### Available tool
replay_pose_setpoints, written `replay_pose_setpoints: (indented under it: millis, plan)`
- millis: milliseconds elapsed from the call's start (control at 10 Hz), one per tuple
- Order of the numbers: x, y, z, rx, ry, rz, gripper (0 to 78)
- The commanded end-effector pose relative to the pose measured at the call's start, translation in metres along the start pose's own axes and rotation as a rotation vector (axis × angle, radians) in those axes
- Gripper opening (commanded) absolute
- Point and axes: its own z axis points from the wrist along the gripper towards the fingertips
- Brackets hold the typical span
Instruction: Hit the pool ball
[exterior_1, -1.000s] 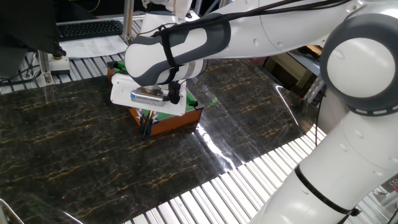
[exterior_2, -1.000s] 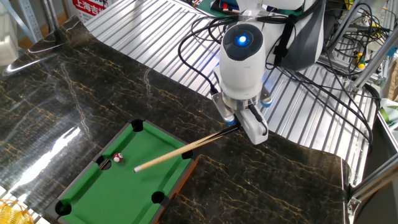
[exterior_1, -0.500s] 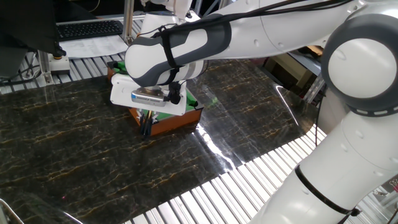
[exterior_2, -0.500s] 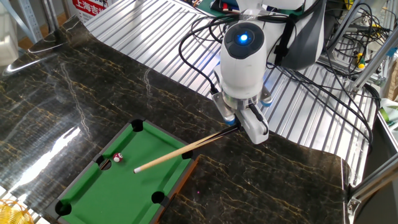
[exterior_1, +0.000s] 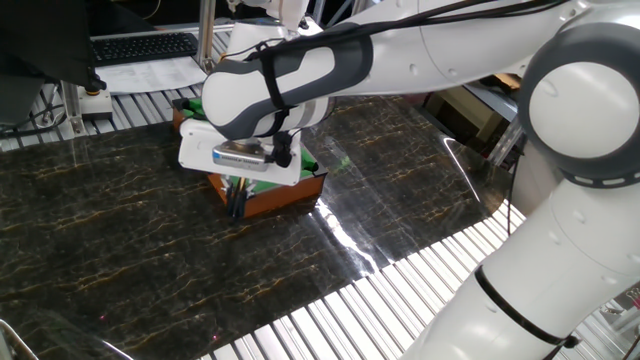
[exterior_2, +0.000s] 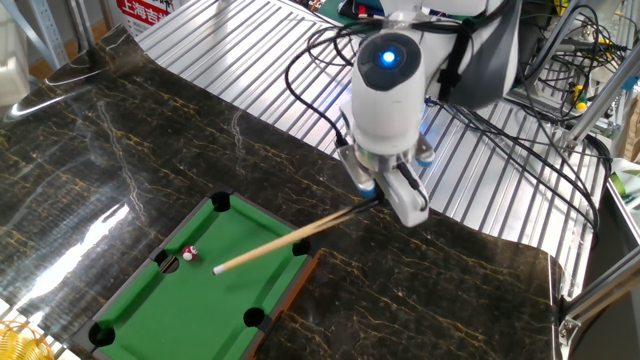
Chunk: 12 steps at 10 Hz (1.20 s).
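A tiny red pool ball (exterior_2: 188, 254) lies on the green felt of the miniature pool table (exterior_2: 150, 318), close to the left-side middle pocket. My gripper (exterior_2: 371, 201) is shut on the dark end of a long tan cue stick (exterior_2: 285, 240). The stick slants down over the table's right rail, and its light tip sits a short way right of the ball, apart from it. In one fixed view my gripper (exterior_1: 236, 196) hangs over the table's wooden wall (exterior_1: 283, 199); the ball is hidden there.
The pool table stands on a dark marbled tabletop (exterior_2: 120, 150) with ribbed metal panels (exterior_2: 250, 50) behind it. A bundle of cables (exterior_2: 520, 150) hangs at the right. A keyboard (exterior_1: 140, 45) sits at the back in one fixed view.
My gripper and the cue have shifted slightly left and up, and the cue tip has crept a little toward the ball. The ball has not moved.
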Motion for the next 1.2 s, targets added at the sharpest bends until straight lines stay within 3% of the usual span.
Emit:
replay_pose_setpoints:
  millis: [100,400,900,1200]
  plan:
    - [0.001,-0.026,-0.003,0.033,-0.002,-0.032,1.1]
    - [0.001,-0.041,-0.007,0.046,0.007,-0.064,1.1]
    - [-0.009,-0.068,0.003,0.06,-0.001,-0.085,1.1]
    - [-0.013,-0.075,0.006,0.07,0.006,-0.054,1.1]
